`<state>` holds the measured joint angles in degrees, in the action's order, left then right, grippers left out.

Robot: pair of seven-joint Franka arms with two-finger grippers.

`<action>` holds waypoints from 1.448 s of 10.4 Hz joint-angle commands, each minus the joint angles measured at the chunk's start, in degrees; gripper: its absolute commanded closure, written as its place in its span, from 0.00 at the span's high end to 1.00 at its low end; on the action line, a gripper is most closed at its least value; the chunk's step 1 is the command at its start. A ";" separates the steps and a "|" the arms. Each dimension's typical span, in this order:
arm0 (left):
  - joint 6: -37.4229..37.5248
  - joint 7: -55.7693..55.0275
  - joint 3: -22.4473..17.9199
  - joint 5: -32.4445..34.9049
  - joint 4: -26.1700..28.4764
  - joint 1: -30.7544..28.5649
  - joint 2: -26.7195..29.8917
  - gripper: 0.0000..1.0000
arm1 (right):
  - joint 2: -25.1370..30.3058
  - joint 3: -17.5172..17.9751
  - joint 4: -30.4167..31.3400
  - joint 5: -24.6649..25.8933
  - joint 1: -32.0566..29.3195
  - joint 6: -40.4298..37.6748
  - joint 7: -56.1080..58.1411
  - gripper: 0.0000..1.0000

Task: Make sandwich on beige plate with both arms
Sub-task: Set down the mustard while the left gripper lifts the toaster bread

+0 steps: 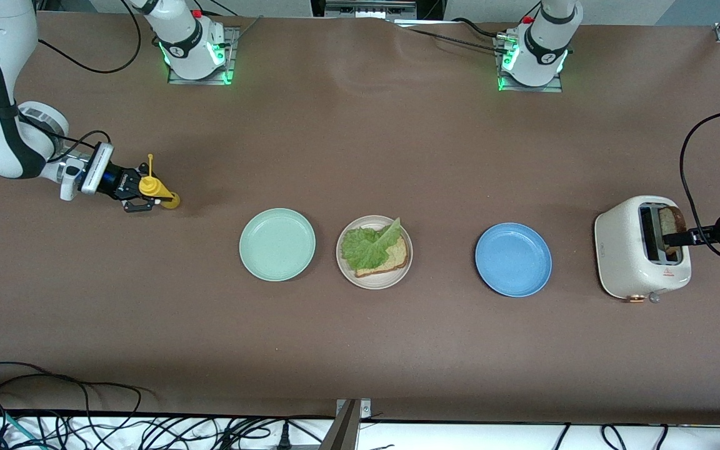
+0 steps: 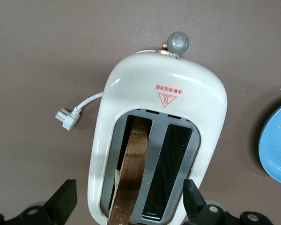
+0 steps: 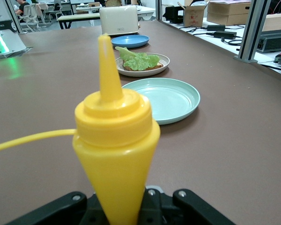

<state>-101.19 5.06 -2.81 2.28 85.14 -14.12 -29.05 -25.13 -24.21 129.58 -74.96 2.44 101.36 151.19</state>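
Mustard bottle point(image 1: 155, 189) first: my right gripper point(image 1: 141, 199) is clenched on that yellow squeeze bottle at the right arm's end of the table. Next along sit three plates in a row: the mint green plate point(image 1: 277, 244), then the beige plate point(image 1: 374, 252) carrying one bread slice point(image 1: 391, 257) with a lettuce leaf point(image 1: 367, 245) on top, then the blue plate point(image 1: 513, 259). Toward the left arm's end stands the white toaster point(image 1: 641, 247), a second bread slice point(image 2: 133, 173) upright in one slot. My left gripper point(image 2: 129, 204) hangs over that slot, fingers point(image 2: 63, 201) spread wide on either side of the slice, gripping nothing.
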 commanded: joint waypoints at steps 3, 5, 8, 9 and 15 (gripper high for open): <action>0.55 0.92 0.79 1.15 1.60 -2.05 0.05 0.77 | -4.91 0.12 -0.12 -4.84 -1.74 -3.80 5.06 0.00; 0.64 0.83 0.88 1.15 1.61 -2.14 0.05 0.52 | -6.15 0.21 -0.12 -6.95 -1.74 -4.86 6.57 0.00; 1.43 0.14 0.88 1.24 1.35 -1.79 0.05 0.18 | -6.16 0.30 -0.12 -6.95 -1.74 -4.86 6.48 0.19; 1.87 0.04 0.88 1.24 1.17 -1.61 0.05 0.08 | -6.16 0.30 -0.12 -6.95 -1.65 -4.86 6.31 0.38; 12.91 0.57 1.84 1.24 -6.37 -1.26 3.12 0.00 | -6.16 0.30 -0.29 -5.82 -3.40 -4.86 5.52 0.89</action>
<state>-93.10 5.15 -1.71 2.28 81.65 -15.60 -27.75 -31.26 -24.19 129.47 -80.79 1.02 97.57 155.42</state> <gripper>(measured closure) 0.881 0.181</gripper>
